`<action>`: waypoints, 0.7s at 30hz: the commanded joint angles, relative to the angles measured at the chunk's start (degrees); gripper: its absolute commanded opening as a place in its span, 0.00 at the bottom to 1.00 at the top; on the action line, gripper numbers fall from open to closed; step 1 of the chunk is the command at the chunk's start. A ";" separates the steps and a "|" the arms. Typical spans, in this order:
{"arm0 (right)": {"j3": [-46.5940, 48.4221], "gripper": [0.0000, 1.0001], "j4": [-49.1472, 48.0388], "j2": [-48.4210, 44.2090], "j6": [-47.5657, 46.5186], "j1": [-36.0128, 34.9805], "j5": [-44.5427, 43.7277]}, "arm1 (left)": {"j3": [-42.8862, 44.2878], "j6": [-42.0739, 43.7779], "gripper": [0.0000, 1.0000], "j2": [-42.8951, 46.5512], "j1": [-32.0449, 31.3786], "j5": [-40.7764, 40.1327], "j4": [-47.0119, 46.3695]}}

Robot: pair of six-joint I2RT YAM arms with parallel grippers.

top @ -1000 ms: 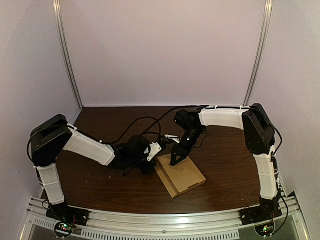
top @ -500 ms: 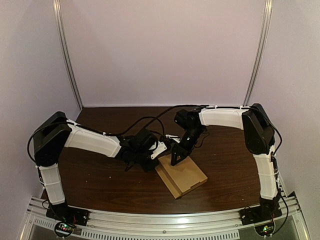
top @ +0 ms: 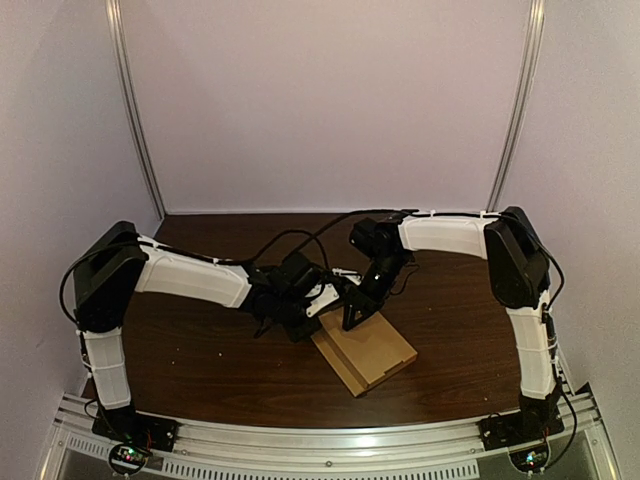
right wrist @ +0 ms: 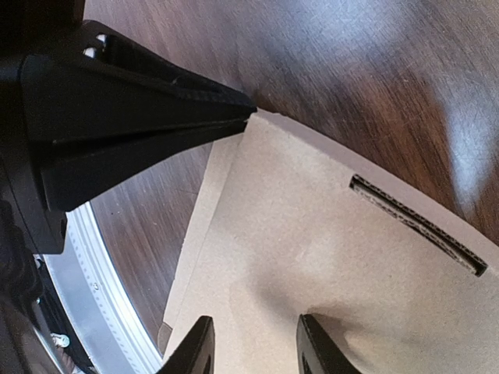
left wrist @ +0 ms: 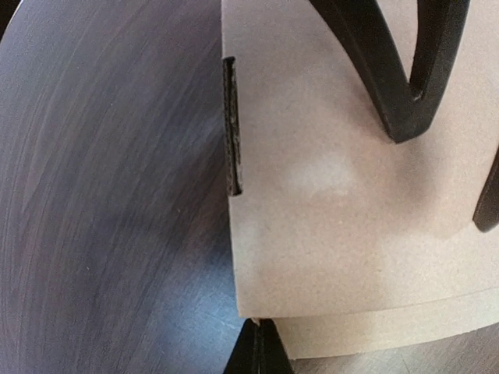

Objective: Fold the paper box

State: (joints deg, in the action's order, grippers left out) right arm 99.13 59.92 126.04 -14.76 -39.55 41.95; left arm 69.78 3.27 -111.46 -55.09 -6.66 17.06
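While the open right gripper (right wrist: pixel 253 351) is pressing on the box (right wrist: pixel 312 257), the closed left gripper (right wrist: pixel 234 114) is touching its left corner.

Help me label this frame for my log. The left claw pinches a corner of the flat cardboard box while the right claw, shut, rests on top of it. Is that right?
Not quite: the right claw is open, not shut. The right wrist view shows its two fingers apart on the cardboard box. The left claw does pinch a corner of the flat box.
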 commanded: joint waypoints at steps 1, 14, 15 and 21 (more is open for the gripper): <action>-1.40 0.37 -0.38 3.27 -4.14 -2.77 -6.76 | 3.20 -1.06 0.00 -0.94 0.27 -2.43 -3.59; 0.14 0.38 0.81 -1.07 -3.99 -0.59 -6.32 | -1.03 -1.69 0.10 3.42 0.25 -3.05 -7.27; 0.18 0.38 0.81 -1.32 -4.01 -0.34 -6.15 | -1.30 -1.74 0.12 3.92 0.26 -3.31 -7.38; 0.27 0.40 0.69 -2.65 -3.84 0.00 -5.66 | -3.30 -0.89 0.17 7.10 0.27 -2.74 -7.56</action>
State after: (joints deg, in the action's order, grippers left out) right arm 99.29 59.59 124.81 -17.69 -39.51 39.70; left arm 67.57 2.68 -108.95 -55.33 -8.19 15.05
